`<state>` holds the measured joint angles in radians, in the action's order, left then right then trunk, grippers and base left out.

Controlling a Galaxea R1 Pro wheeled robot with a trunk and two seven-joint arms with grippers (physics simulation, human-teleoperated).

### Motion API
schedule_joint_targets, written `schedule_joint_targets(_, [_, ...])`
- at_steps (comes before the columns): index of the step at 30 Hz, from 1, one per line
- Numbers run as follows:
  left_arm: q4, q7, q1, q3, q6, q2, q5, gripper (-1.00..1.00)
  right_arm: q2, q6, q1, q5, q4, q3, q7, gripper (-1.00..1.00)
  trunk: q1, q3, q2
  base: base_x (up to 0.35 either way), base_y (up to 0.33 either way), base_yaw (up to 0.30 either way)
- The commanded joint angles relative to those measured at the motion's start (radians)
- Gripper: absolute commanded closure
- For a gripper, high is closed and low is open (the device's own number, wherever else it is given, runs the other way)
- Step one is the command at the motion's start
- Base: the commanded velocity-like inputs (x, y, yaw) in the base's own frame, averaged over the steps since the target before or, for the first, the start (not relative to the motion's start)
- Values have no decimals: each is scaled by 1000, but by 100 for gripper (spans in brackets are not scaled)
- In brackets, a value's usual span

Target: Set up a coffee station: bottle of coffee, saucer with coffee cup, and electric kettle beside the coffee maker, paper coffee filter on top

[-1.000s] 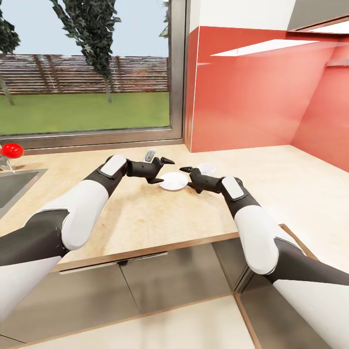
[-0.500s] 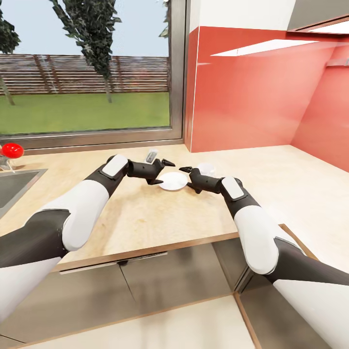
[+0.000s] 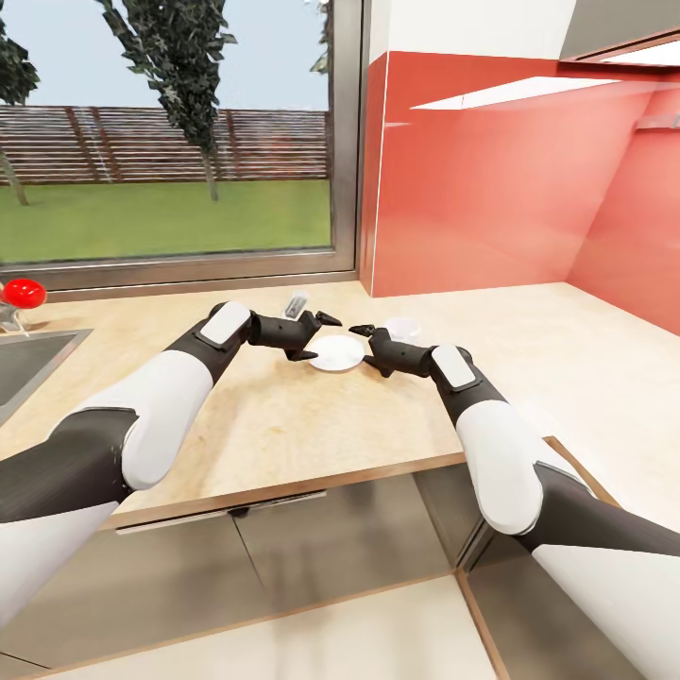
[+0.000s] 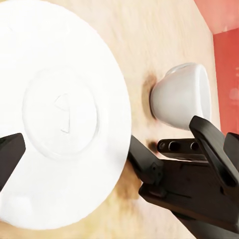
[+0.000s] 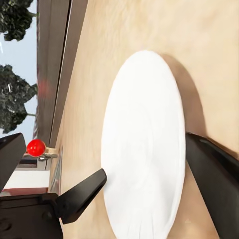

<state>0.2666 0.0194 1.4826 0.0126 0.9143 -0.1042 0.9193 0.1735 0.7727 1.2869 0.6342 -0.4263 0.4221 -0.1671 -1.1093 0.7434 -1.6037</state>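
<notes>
Both pincers, left pincer (image 3: 315, 334) and right pincer (image 3: 371, 348), gape wide flanking my saucer (image 3: 338, 352), holding it up above the surface (image 3: 283, 425); thin, slick, brittle, I'd pinch its rim.

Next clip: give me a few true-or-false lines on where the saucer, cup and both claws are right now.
1. The saucer lies flat on the countertop. False: it is held up above it, between the claws.
2. The cup stands on the saucer. False: it sits on the counter beside the saucer.
3. Both claws flank the saucer, the left claw on one side and the right claw on the other. True.
4. The right claw is shut on the cup. False: it is open, at the saucer's edge, helping to hold the saucer up.
5. The left claw is open. True.
</notes>
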Motion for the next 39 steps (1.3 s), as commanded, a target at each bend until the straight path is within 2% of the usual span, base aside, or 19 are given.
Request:
schedule_joint_targets(1, [0, 2, 1, 1, 3, 0, -3, -100, 1, 5, 0, -32, 6, 4, 0, -100, 0, 1, 0, 0, 0, 0])
schedule_joint_targets(10, [0, 2, 1, 0, -4, 0, -3, -100, 1, 5, 0, -31, 6, 4, 0, -100, 0, 1, 0, 0, 0, 0])
schedule_joint_targets(19, [0, 2, 1, -39, -11, 0, -3, -100, 1, 5, 0, -31, 6, 4, 0, -100, 0, 1, 0, 0, 0, 0])
schedule_joint_targets(27, [0, 2, 1, -43, -11, 0, -3, -100, 1, 5, 0, -31, 8, 4, 0, -100, 0, 1, 0, 0, 0, 0])
schedule_joint_targets(32, [0, 2, 1, -43, -11, 1, -3, -100, 1, 5, 19, -31, 64, 4, -2, -100, 0, 1, 0, 0, 0, 0])
schedule_joint_targets(39, [0, 2, 1, -43, -11, 1, -3, -100, 1, 2, 28, -31, 91, 3, -2, -100, 0, 1, 0, 0, 0, 0])
